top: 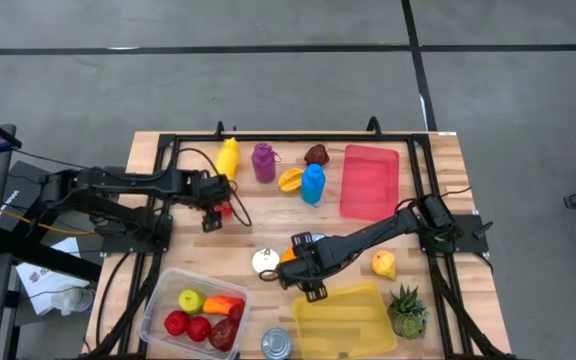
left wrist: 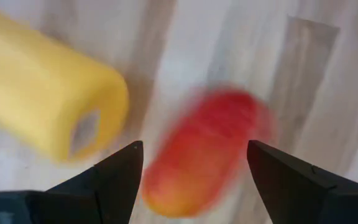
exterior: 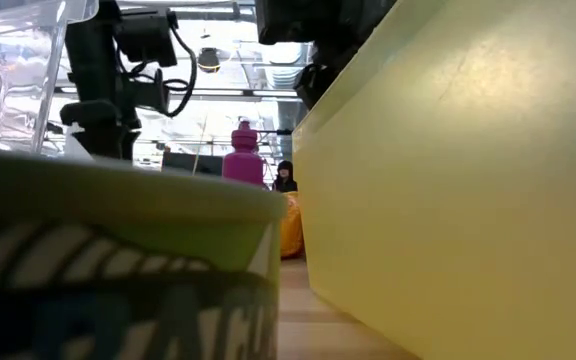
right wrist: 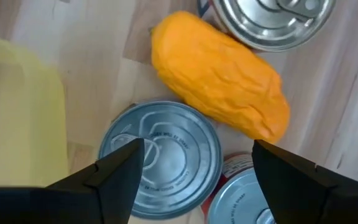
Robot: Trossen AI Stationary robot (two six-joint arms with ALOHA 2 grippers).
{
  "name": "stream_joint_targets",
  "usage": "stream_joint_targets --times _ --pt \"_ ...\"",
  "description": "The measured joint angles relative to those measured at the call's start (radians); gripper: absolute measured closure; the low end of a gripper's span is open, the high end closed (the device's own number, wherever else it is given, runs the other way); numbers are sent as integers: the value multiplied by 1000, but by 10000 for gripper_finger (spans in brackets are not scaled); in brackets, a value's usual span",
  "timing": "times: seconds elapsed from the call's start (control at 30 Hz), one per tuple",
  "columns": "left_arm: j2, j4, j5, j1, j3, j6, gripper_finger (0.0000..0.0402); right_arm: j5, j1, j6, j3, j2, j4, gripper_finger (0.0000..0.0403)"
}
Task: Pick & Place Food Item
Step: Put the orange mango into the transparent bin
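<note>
A red-orange food item [left wrist: 207,152] lies on the wooden table next to a yellow bottle [left wrist: 42,106]; in the high view the red item [top: 227,210] shows just beside my left gripper [top: 212,212]. My left gripper [left wrist: 194,149] is open, with one finger on either side of the item; the view is blurred and I cannot tell whether it touches. My right gripper [top: 303,268] is open over an orange food item [right wrist: 219,84] and several tin cans [right wrist: 160,158], at the far edge of the yellow bin [top: 343,320].
A clear box [top: 158,295] of fruit stands near left, and a can [top: 276,343] beside it. A red tray [top: 370,180], purple bottle [top: 263,162], blue bottle [top: 313,183] and a dark item [top: 316,154] stand far. A yellow pear [top: 384,263] and pineapple [top: 406,312] lie at the right.
</note>
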Motion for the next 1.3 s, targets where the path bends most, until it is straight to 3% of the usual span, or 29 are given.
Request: stream_joint_targets --times 0.17,0.43,0.57,0.67,0.97,1.1,1.3 --pt "4 2 -8 53 -1 15 123 0 4 0 0 0 -7 117" --pt "-15 -10 186 41 0 165 123 0 6 -2 0 0 -23 117" --pt "-30 -46 143 76 19 -10 123 -1 6 8 0 0 -32 117" --pt "-26 -109 177 97 17 -112 123 -1 5 16 0 0 -33 117" --pt "37 -96 212 59 16 -168 123 -1 9 11 0 0 -36 117" --pt "108 -96 169 64 -9 -250 123 -1 9 2 0 0 -42 117" --pt "245 -100 182 60 -40 -275 123 -1 9 -18 0 0 -45 117"
